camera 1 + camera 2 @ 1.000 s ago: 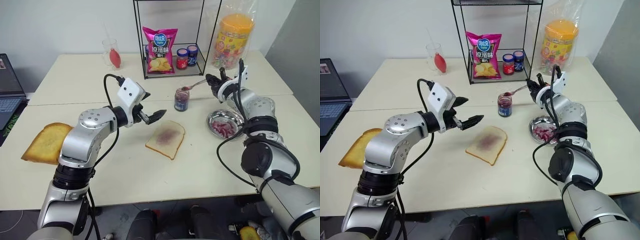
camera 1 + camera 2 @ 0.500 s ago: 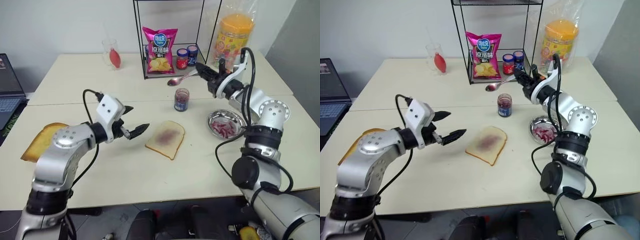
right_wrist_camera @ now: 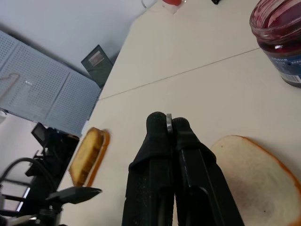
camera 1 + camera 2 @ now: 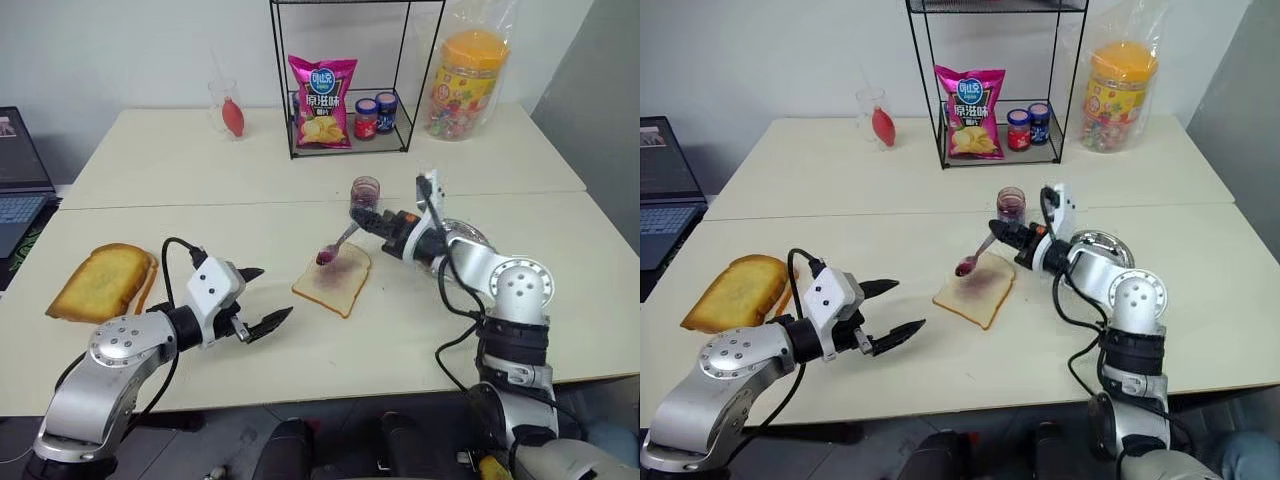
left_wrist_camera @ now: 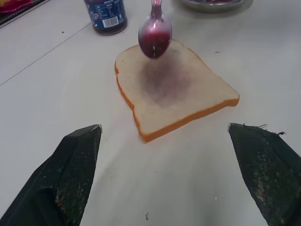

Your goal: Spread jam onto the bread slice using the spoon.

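- The bread slice is pale cream with a tan-orange crust and a faint purple stain at its centre.
- The spoon is silver — its bowl is coated in glossy dark purple-red jam.
- The jam jar is clear glass, dark purple-red inside, with a dark blue label.
- The toasted slice, at nine o'clock of the bread, is golden brown.
- The chip bag is bright pink with yellow chips pictured.
- The two small jars carry a red label and a blue label.
- The table is plain cream.
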`<state>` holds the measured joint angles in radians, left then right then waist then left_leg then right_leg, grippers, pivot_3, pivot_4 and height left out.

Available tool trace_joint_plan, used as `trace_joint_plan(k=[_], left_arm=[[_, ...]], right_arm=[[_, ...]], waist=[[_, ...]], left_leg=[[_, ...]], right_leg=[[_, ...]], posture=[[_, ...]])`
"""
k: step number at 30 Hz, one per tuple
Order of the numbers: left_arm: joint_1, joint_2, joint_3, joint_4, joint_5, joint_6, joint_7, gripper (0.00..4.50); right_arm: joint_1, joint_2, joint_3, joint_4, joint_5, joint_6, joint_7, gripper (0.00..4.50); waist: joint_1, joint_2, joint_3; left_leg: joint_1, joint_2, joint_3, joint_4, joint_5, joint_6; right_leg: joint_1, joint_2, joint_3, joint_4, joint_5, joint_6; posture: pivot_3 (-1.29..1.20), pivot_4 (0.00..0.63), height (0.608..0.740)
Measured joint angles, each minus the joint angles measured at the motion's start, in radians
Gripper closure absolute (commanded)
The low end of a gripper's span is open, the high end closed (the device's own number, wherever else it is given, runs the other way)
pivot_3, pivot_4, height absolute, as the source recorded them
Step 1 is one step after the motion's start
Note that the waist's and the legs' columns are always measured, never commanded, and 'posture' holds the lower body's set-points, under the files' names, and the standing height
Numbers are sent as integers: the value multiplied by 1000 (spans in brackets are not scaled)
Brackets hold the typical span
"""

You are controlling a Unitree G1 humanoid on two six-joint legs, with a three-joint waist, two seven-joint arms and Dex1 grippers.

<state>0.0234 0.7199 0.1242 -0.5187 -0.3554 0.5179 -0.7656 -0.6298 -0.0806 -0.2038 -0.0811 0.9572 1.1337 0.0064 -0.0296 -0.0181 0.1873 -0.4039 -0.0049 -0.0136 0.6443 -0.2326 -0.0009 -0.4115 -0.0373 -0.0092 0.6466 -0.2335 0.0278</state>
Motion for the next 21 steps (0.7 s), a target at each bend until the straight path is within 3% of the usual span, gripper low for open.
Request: trace_joint_plan(k=[4, 13, 21], left_arm=[[1, 0, -4, 18, 16, -31, 0, 0], [18, 0, -40, 32, 44, -86, -10, 0], [18, -1, -58, 44, 57, -111, -10, 0]], right_arm=[[41, -16, 119, 18, -123, -103, 90, 4487], [40, -26, 197, 44, -237, -201, 200, 4487], [55, -148, 334, -38, -373, -307, 336, 4487]], waist=[[0, 0, 0], [0, 0, 0], [4, 0, 0]], left_leg=[[0, 0, 1, 0, 0, 0], [0, 0, 0, 0, 0, 0], [0, 0, 0, 0, 0, 0]], right_leg=[[-1, 0, 0, 0, 0, 0], [0, 0, 0, 0, 0, 0], [0, -1, 0, -1, 0, 0]], posture=[[0, 150, 740], [0, 150, 740], [0, 150, 740]])
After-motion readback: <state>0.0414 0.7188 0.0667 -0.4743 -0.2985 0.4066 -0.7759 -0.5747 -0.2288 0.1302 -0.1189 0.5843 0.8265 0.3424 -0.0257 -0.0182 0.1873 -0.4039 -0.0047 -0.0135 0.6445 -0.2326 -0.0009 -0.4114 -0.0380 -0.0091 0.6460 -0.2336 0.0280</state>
